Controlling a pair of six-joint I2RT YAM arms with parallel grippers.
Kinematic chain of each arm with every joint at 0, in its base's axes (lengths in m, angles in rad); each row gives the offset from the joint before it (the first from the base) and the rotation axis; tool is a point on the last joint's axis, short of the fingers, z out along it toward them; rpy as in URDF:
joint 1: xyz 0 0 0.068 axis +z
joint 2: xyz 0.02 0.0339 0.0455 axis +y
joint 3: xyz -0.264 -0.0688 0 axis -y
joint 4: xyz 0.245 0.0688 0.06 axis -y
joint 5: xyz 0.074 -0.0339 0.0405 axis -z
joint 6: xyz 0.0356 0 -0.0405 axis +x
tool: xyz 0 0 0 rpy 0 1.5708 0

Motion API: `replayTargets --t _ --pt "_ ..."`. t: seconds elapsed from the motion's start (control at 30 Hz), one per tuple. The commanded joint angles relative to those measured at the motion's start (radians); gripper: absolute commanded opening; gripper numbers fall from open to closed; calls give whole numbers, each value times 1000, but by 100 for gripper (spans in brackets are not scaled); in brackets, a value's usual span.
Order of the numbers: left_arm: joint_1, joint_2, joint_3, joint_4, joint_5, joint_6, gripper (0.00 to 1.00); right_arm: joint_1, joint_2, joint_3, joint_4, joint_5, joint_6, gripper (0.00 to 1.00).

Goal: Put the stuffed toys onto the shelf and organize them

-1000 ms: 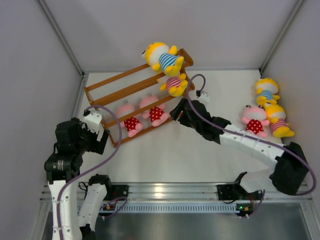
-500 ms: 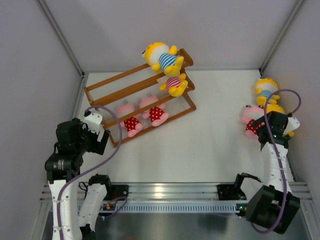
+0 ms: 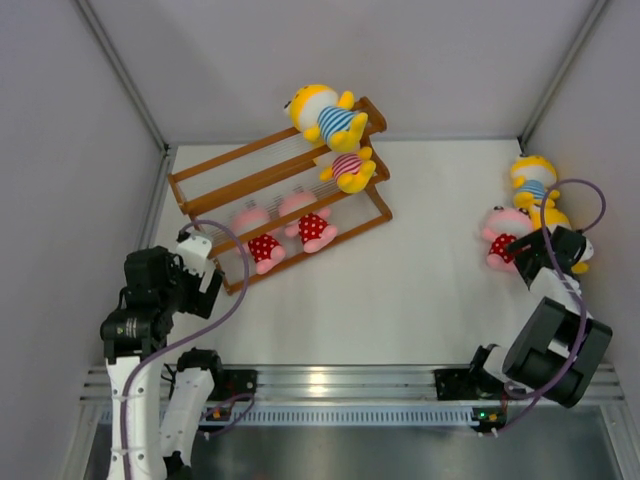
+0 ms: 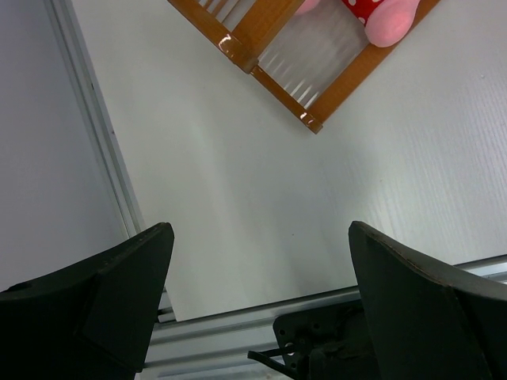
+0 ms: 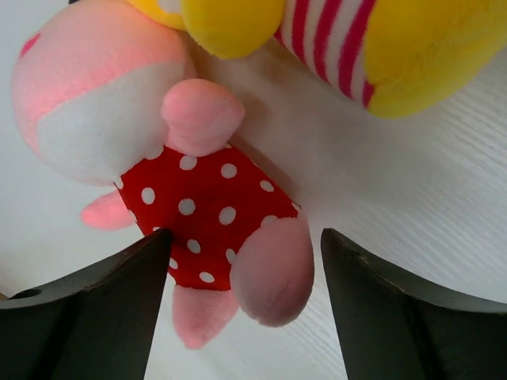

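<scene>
The shelf [image 3: 280,188] stands tilted at the back left. It carries a yellow stuffed toy in blue stripes [image 3: 325,115], a yellow one in pink stripes [image 3: 348,168] and two pink ones [image 3: 258,240] [image 3: 310,224]. On the table at the right lie a yellow toy [image 3: 532,182], a pink toy [image 3: 503,235] and a yellow pink-striped toy [image 3: 575,262]. My right gripper [image 3: 530,255] is open over that pink toy [image 5: 198,198], its legs between the fingers [image 5: 119,317]. The left gripper [image 3: 198,290] is open and holds nothing.
In the left wrist view the shelf's near corner [image 4: 273,75] and a pink foot [image 4: 386,22] show above bare table. The metal rail [image 3: 330,385] runs along the near edge. Grey walls close in on the left and right.
My right arm swung from the shelf's right end to the toys at the right and now straddles the pink one. The left arm lowered slightly.
</scene>
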Motion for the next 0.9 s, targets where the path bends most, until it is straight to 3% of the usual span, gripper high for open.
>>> replayTargets --t 0.0,0.03,0.1,0.13,0.2,0.23,0.57,0.7,0.87 --pt "4 -12 -9 20 21 7 98 -10 37 -8 173 -54 5 72" --pt "6 -9 -9 20 22 5 98 -10 44 -10 178 -57 4 59" --pt "6 -9 -5 20 24 7 98 -10 58 -22 215 -89 2 43" --pt "4 -8 1 19 22 7 98 -10 69 -27 225 -99 -1 28" --pt "6 -8 5 19 19 8 98 -10 63 -33 229 -108 -5 13" --pt "4 -8 8 19 19 10 98 -10 57 -33 224 -106 -8 0" --pt "6 6 55 8 16 13 98 45 -204 -4 39 -249 -65 0" --pt "6 32 156 -21 -1 37 98 182 -325 59 -109 -263 -120 0" --pt "4 35 166 -20 39 34 98 338 -361 105 -199 -280 -127 0"
